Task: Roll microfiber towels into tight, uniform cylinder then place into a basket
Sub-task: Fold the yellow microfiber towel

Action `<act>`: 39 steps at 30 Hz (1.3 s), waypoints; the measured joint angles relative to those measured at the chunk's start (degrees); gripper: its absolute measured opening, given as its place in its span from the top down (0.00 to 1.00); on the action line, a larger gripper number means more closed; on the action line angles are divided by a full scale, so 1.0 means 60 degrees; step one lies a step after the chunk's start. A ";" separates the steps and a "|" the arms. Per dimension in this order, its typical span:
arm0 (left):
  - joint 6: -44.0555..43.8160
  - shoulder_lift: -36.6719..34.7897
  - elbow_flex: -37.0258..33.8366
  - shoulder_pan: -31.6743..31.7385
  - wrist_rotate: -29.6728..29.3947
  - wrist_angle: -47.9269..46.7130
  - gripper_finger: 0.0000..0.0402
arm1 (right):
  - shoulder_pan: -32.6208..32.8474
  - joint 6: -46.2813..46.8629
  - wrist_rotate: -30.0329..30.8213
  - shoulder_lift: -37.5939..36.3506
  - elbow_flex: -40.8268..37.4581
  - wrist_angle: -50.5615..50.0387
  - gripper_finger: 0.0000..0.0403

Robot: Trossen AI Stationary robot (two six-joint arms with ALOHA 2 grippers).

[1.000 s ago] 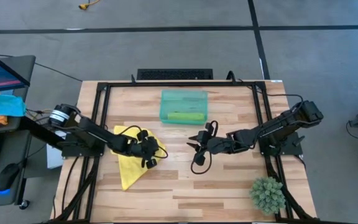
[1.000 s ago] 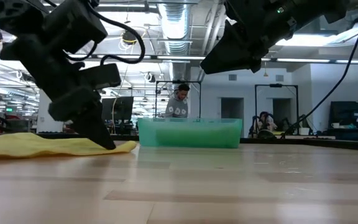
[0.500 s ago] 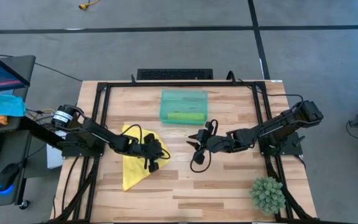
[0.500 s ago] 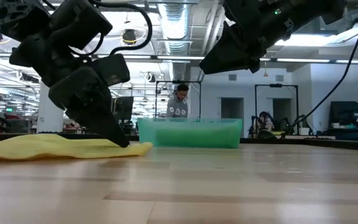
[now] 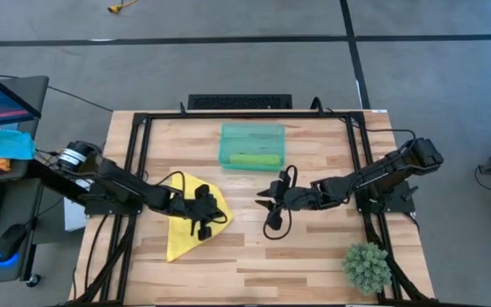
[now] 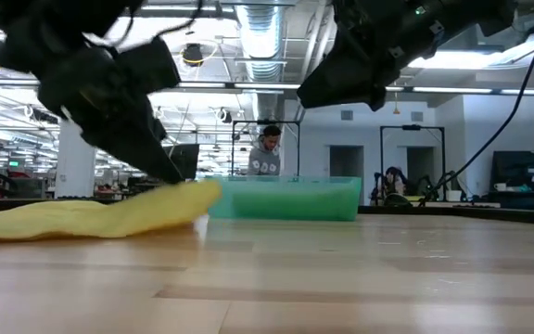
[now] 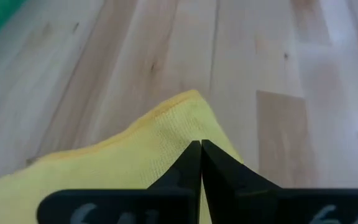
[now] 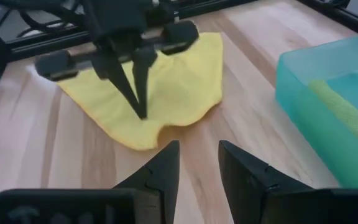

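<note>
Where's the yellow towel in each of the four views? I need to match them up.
High: yellow towel left of centre, under the left gripper.
Low: at the left edge, one corner lifted.
Left wrist: its corner is pinched between the shut fingers.
Right wrist: upper middle.
Shared landmark: basket, in all views but barely a teal corner in the left wrist.

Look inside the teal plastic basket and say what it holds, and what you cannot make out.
Inside the teal basket lies one lime green towel, rolled into a long cylinder along the side nearest the arms. The rest of the floor looks bare. Its translucent wall blurs the roll in the low view.
</note>
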 joint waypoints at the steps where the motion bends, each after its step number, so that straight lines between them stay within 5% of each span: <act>1: -0.0074 -0.0256 0.0000 -0.0119 -0.0183 -0.0279 1.00 | 0.0000 -0.0015 0.0000 0.0000 0.0000 0.0039 0.67; 8: -0.0489 -0.1872 0.0001 -0.1097 -0.2175 -0.1794 1.00 | 0.0056 -0.0376 -0.0033 0.0000 0.0000 0.0571 0.67; 16: -0.0231 -0.1790 0.0004 -0.1450 -0.2314 -0.1295 1.00 | 0.0062 -0.0844 -0.0043 0.0000 0.0000 0.1080 0.67; 24: 0.0315 -0.0426 -0.0003 -0.1337 -0.1674 -0.0052 1.00 | 0.0382 -0.2464 -0.0291 0.0807 0.0139 0.1916 0.67; 30: 0.0655 0.0894 0.0144 -0.0824 -0.0143 0.1828 1.00 | 0.0565 -0.4080 -0.0244 0.1729 0.0961 0.1874 0.67; 39: 0.1117 0.2660 0.1737 -0.0657 0.0339 0.0793 1.00 | 0.0481 -0.4627 -0.0204 0.2193 0.1860 0.0642 0.67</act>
